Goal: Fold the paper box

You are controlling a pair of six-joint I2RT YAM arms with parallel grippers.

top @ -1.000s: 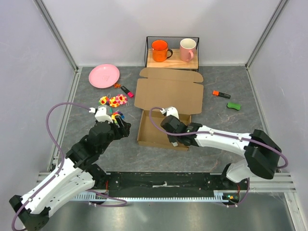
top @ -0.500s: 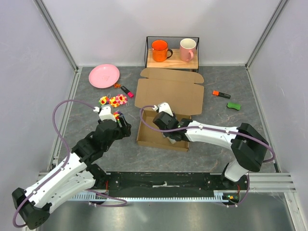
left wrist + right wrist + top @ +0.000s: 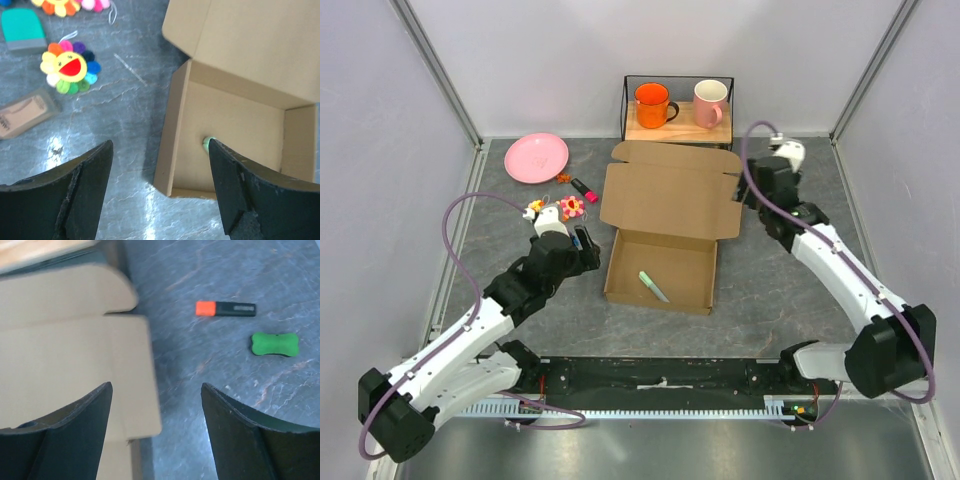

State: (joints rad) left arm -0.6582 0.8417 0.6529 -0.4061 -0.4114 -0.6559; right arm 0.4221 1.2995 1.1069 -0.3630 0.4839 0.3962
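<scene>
1. Table (image 3: 770, 270): a grey marbled surface that carries every item.
2. Paper box (image 3: 667, 215): plain brown cardboard at the table centre, between the two arms. The tray section stands with its walls upright. The lid is open and extends toward the far side, with its front flap and corner tabs unfolded.
3. Left gripper (image 3: 160, 145): positioned left of the tray. The fingers are spread wide and released, with nothing between them.
4. Right gripper (image 3: 156, 386): positioned at the lid's right edge. The fingers are spread wide and empty. Contact with the lid cannot be determined.
5. Wire rack (image 3: 626, 110): at the far edge, behind the lid. It holds an orange mug (image 3: 651, 104) and a pink mug (image 3: 710, 102).
6. Pink plate (image 3: 536, 157): far left, well apart from the box.
7. Pale green pen (image 3: 653, 286): lies on the tray floor.
8. Orange-capped marker (image 3: 225, 308) and green bone-shaped piece (image 3: 274, 344): on the table, right of the lid.
9. Flower toy (image 3: 70, 67): left of the tray.
</scene>
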